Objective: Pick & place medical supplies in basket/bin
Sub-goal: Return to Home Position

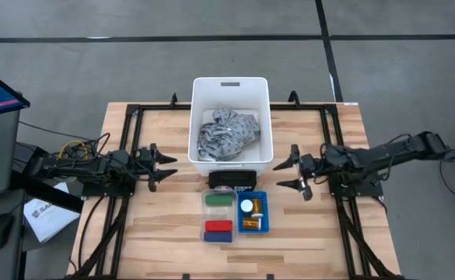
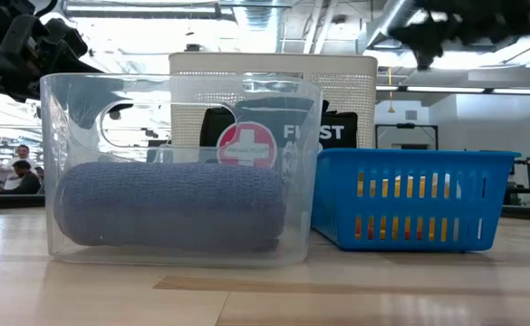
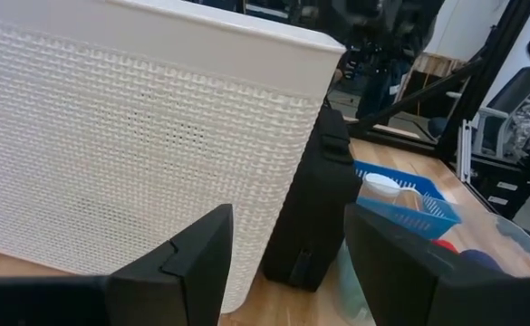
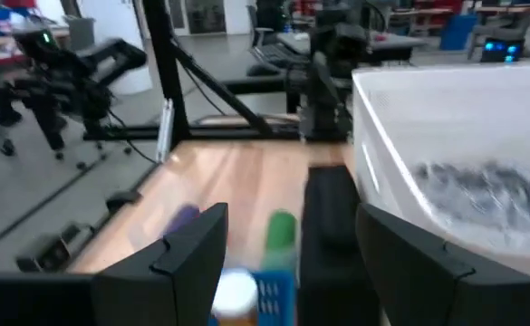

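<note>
Since left claw (image 1: 165, 166) and right claw (image 1: 295, 173) hover released, empty, flanking tub (image 1: 197, 117), arms look clear of supplies; cloth (image 1: 227, 134) in tub between claws; bottles (image 1: 251, 224) in blue basket (image 1: 266, 211) on worktop (image 1: 157, 225), nearer right claw.

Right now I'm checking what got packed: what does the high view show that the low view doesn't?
Only the high view: the grey cloth inside the white tub, the white jar, and the left gripper and right gripper open either side of the tub. Only the low view: the red cross on the black pouch. Both: the tub, blue basket, clear bin.
</note>
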Motion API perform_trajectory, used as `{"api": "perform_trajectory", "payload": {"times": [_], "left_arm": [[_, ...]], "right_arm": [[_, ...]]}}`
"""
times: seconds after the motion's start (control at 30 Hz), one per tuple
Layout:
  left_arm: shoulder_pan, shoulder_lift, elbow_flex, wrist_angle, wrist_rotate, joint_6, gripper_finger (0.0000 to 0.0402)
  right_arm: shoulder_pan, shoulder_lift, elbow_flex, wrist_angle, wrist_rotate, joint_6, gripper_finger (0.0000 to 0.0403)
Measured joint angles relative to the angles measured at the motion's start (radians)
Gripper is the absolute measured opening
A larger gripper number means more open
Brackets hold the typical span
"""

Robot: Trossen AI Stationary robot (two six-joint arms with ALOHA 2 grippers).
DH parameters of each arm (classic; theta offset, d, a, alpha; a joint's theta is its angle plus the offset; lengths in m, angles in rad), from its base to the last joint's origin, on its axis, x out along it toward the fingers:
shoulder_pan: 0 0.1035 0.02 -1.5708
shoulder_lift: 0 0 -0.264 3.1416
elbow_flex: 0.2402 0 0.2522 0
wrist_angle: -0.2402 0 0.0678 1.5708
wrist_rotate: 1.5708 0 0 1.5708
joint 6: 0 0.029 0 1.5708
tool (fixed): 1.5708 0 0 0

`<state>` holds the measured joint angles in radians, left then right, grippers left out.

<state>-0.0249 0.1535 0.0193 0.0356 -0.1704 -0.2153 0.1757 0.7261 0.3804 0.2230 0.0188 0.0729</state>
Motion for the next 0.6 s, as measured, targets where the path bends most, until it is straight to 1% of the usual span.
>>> {"api": "perform_trajectory", "payload": {"times": [0.23,0.43,0.6], "left_arm": [[0.0,0.0,0.0,0.011,0.001,0.0,0.0204],[0.0,0.0,0.0,0.011,0.001,0.0,0.0204],[0.0,0.0,0.001,0.01,0.0,0.0,0.0204]], "right_arm": [[-0.002,-0.211,-0.203,-0.001,0.076,-0.05,0.024],[-0.002,-0.373,-0.282,-0.001,0.083,-0.05,0.024],[-0.018,-0.495,-0.35,-0.045,0.087,-0.038,0.024]]}}
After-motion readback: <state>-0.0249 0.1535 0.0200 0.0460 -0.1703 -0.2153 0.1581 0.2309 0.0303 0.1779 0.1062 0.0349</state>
